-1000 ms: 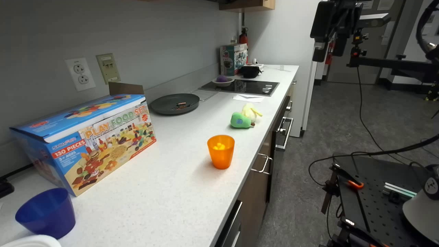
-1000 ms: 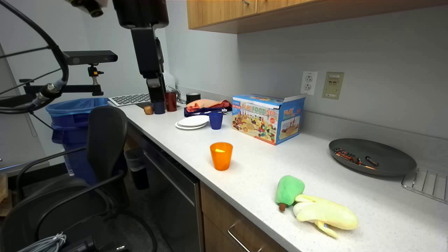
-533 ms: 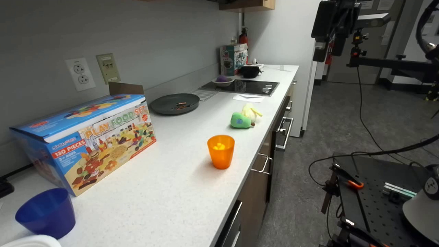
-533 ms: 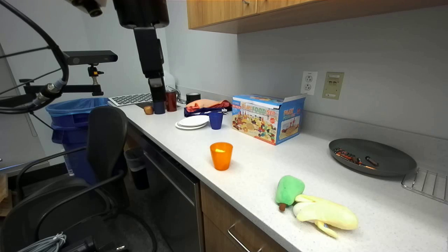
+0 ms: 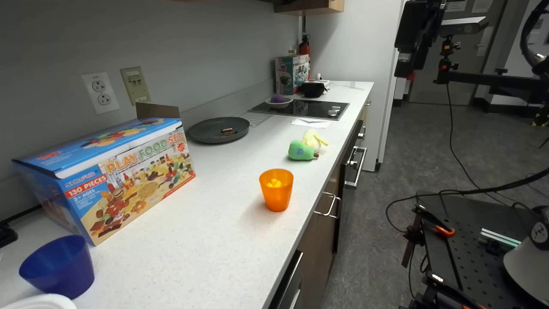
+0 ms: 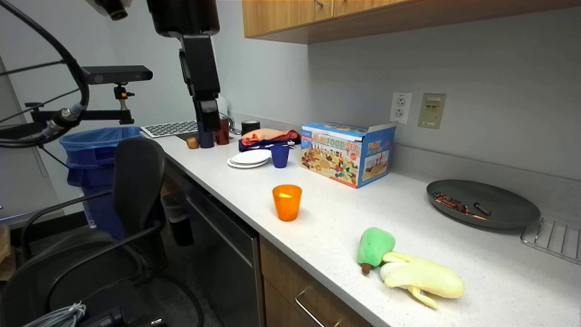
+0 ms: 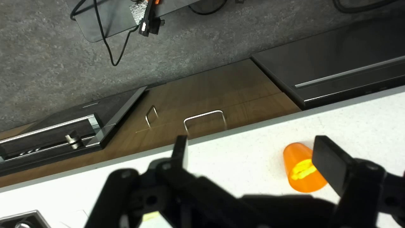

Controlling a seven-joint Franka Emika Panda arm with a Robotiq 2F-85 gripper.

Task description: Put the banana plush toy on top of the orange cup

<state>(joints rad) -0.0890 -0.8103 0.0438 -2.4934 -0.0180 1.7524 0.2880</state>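
The banana plush toy (image 5: 314, 140) is pale yellow and lies on the counter; it also shows in an exterior view (image 6: 426, 275), touching or nearly touching a green plush. In the wrist view only a small pale yellow patch shows behind the gripper's linkage. The orange cup (image 5: 276, 198) stands upright near the counter's front edge, with something yellow inside. It shows also in an exterior view (image 6: 287, 210) and in the wrist view (image 7: 307, 184), partly covered by a finger. My gripper (image 7: 253, 155) is open and empty, high above the counter, apart from both things.
The green plush (image 6: 375, 246) lies beside the banana, on the cup's side. A play food box (image 6: 345, 152), a dark pan (image 6: 485, 200), a blue cup (image 6: 280, 156) and white plates (image 6: 249, 157) stand on the counter (image 6: 336, 236). A wall cabinet (image 6: 290, 20) hangs above.
The gripper has turned a little. It stays high up. The plush toys and the cup have not moved.
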